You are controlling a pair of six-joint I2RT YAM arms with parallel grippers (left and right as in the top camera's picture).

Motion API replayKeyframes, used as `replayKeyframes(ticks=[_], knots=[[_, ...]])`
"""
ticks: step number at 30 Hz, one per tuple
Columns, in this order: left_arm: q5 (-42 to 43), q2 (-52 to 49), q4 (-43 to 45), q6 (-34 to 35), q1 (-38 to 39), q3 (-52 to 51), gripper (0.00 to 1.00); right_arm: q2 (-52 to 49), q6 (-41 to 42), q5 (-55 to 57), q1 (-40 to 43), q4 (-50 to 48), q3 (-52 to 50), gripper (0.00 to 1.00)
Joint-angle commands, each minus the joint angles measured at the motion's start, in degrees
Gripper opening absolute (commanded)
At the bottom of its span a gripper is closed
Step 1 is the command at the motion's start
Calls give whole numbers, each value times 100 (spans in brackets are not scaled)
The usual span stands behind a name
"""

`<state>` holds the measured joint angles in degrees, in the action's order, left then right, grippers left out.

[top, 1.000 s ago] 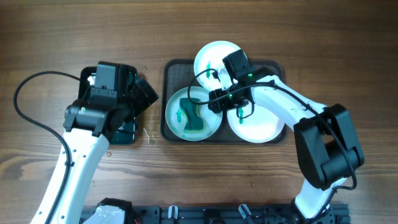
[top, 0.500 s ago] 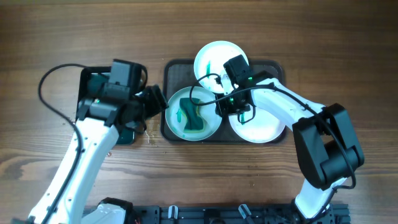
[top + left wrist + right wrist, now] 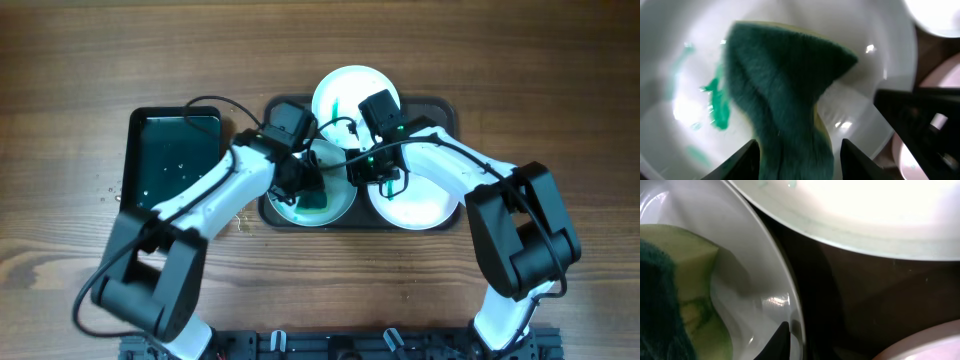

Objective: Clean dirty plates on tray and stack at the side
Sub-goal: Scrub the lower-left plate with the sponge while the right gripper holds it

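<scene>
Sponge point(image 3: 785, 95) is noted lying flat in the lower-left plate point(image 3: 875, 70) on the tray point(image 3: 448, 106), dark scouring face up. The left gripper point(image 3: 800, 161) is set low over it, its fingers spread either side of the sponge and not seen to be clamped. Green smears point(image 3: 715, 102) are seen on the plate floor beside the sponge, not yet wiped. The right gripper point(image 3: 373, 172) is placed at that plate's right rim. One finger point(image 3: 783, 339) shows against the rim edge and the other is hidden, so its closure cannot be told. Risks as judged: if the rim is not truly held, the plate could be dragged or spun under scrubbing. It could then be knocked into the upper plate point(image 3: 345, 92), which overhangs the tray's top rim, or into the lower-right plate point(image 3: 418, 208), both close by. A shallow grasp on the sponge could let it slip out, or the green could be smeared wider. The plate could be tipped by force applied near its rim. Cables point(image 3: 335, 125) could be snagged, both arms being crowded at frame centre.
</scene>
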<state>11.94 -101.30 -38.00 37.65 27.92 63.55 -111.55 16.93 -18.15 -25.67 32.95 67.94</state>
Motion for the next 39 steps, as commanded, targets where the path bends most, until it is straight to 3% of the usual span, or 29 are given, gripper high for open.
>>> replayKeyframes(ticks=[1,6,9,11,12,20,22,27,33,39], knots=[[61,-256,275,179,59,9,48,-120,122,13,13,-28,-31,14],[-310,-409,385,179,63,4,49,-120,122,13,13,-13,-31,14],[-413,-411,358,177,63,4,32,-120,109,15,13,-13,-31,14],[-516,-411,308,179,63,4,9,-120,109,13,13,-13,-31,14],[-662,-411,225,177,63,4,4,-120,111,13,13,-9,-31,14],[-2758,-374,-804,179,-81,39,4,-120,114,13,13,17,-31,10],[-2916,-282,-927,179,-210,94,4,-120,111,15,13,44,-31,9],[-2424,190,-721,179,-319,284,4,-120,120,13,13,26,-31,7],[-367,310,308,179,-267,199,4,-120,120,13,13,-4,-31,4],[-442,-94,428,179,-140,-103,4,-120,111,15,13,11,-31,4]])
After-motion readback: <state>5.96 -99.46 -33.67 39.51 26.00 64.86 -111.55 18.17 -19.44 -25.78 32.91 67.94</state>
